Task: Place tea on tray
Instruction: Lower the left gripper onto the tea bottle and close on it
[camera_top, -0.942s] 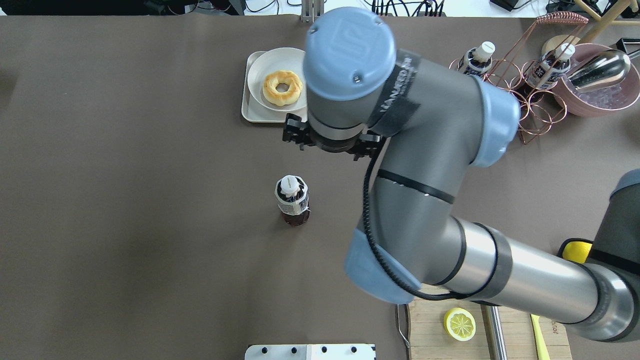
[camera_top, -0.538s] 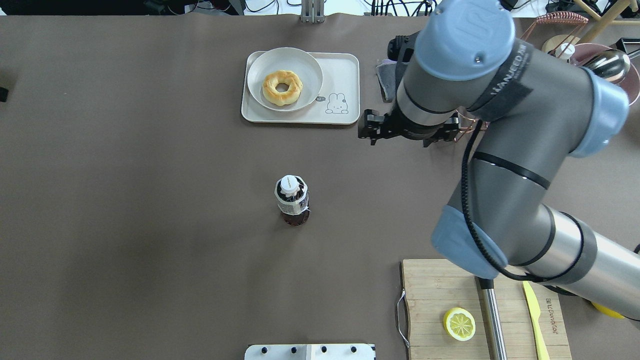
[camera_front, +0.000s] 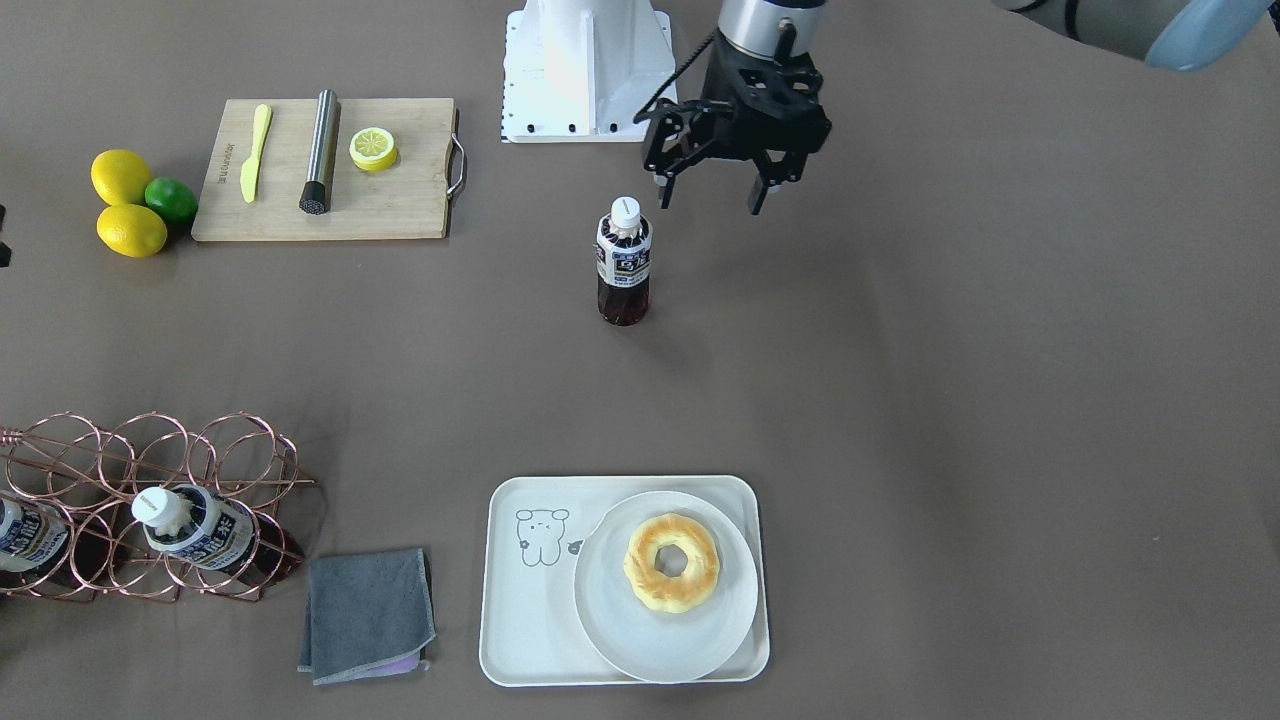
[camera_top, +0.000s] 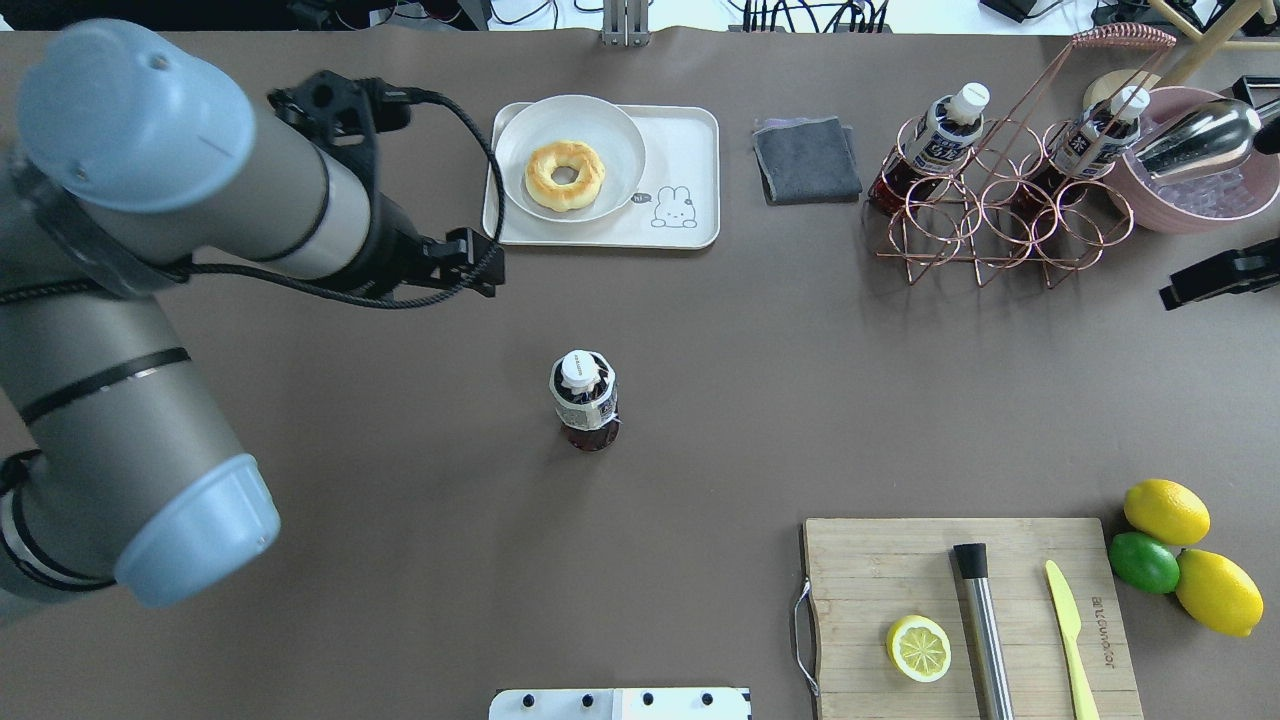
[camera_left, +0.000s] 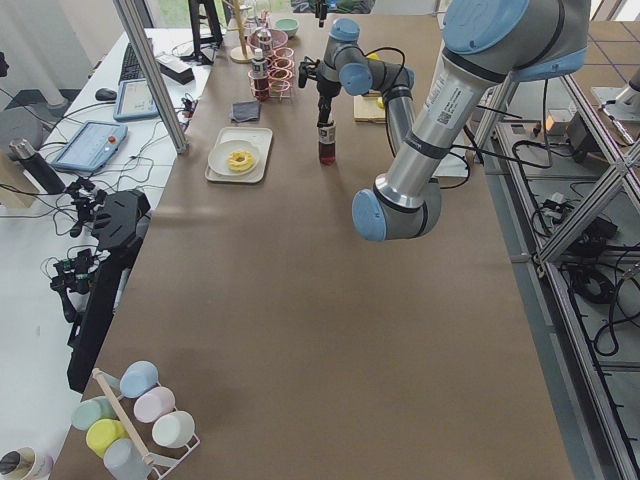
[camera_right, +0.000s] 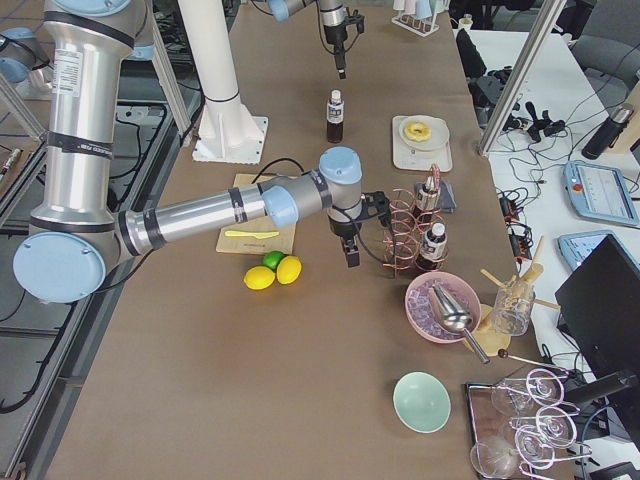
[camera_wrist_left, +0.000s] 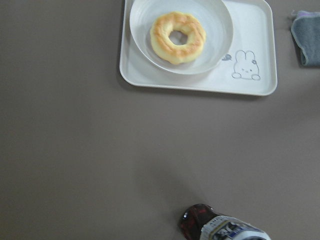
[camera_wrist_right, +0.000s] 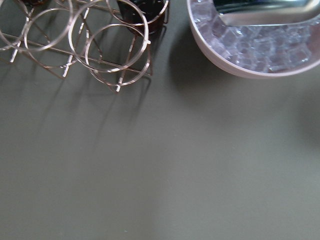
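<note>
Left black two-finger gripper (camera_front: 708, 200) hangs wide open and empty just beside the upright small clear bottle of red-brown tea (camera_front: 624, 262), mid-table, well apart from the cream-white bunny tray (camera_front: 530, 620); best to lower it, straddle the label, close squarely.

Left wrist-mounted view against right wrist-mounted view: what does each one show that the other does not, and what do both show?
Only the left wrist view: the tray holding a white plate with a doughnut, the edge of a grey cloth, and the tea bottle at the bottom. Only the right wrist view: a copper wire rack and a pink bowl of ice with a metal scoop. Both: the brown table.
</note>
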